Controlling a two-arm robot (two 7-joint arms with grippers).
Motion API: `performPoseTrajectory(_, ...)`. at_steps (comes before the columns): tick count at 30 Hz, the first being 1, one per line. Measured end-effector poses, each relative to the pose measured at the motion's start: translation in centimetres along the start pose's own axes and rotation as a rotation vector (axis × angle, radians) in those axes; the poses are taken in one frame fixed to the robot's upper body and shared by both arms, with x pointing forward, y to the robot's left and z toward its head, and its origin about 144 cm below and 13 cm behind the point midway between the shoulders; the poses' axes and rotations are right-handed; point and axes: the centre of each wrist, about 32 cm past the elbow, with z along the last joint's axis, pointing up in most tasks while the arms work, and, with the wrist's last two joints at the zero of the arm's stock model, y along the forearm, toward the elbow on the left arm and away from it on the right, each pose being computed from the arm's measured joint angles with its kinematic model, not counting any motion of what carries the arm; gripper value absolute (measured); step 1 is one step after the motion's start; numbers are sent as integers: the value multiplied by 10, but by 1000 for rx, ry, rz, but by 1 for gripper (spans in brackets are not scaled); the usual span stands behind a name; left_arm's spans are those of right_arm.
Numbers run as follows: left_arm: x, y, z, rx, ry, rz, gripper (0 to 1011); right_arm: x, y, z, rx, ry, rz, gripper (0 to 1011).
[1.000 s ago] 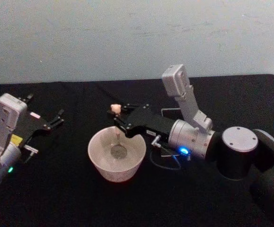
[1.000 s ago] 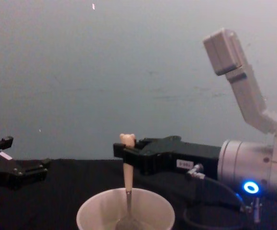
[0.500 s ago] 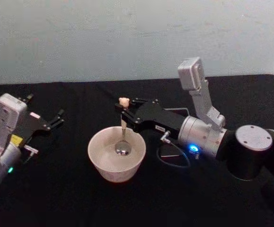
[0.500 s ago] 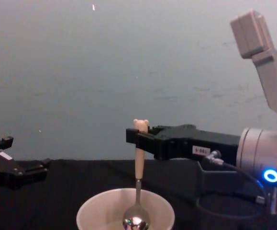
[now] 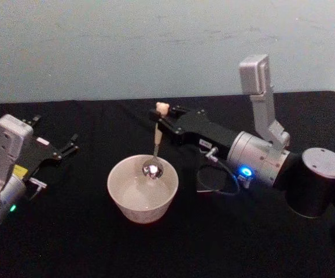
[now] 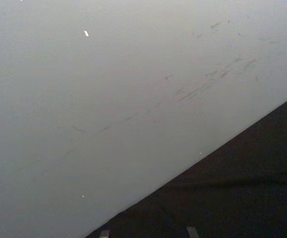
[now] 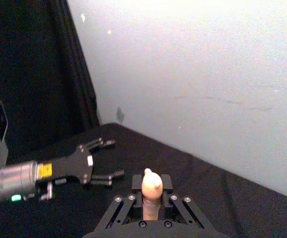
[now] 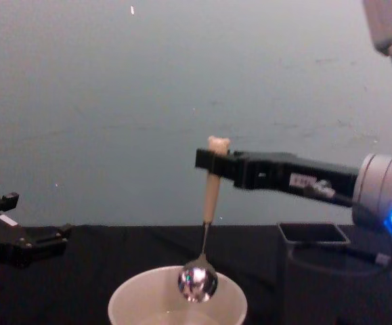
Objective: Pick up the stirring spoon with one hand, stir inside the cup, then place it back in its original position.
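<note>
The stirring spoon [image 5: 155, 149] hangs upright, its cream handle [image 8: 212, 188] pinched near the bear-head top [image 7: 150, 184] by my right gripper [image 5: 162, 117], which is shut on it. Its shiny round bowl [image 8: 197, 282] hovers at rim height over the far side of the cream-white cup [image 5: 143, 188]. In the chest view the cup [image 8: 134, 307] sits at the bottom edge, directly under the spoon. My left gripper [image 5: 69, 146] rests parked at the far left of the black table, fingers [image 7: 101, 176] spread open and holding nothing.
A dark grey square holder [image 8: 313, 237] stands behind and right of the cup, under the right arm. A cable [image 5: 214, 186] hangs in a loop from that arm. A pale wall runs close behind the table.
My right gripper has lifted the spoon up and back to the right: its bowl has come off the cup's bottom to rim level. The left arm has stayed still.
</note>
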Motion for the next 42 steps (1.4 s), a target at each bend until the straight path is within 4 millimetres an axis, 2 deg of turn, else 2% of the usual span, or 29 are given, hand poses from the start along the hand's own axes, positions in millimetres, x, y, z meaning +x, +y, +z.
performPoseTrajectory(8,0,0,0,0,0,0,1001,1,-11,14,55,42,-51,216)
performPoseTrajectory(24,0,0,0,0,0,0,1001,8,-52,36,173,57,-198,216)
performPoseTrajectory(34,0,0,0,0,0,0,1001,12,-69,36,188,49,-251,216)
performPoseTrajectory(42,0,0,0,0,0,0,1001,14,-72,29,168,49,-268,216)
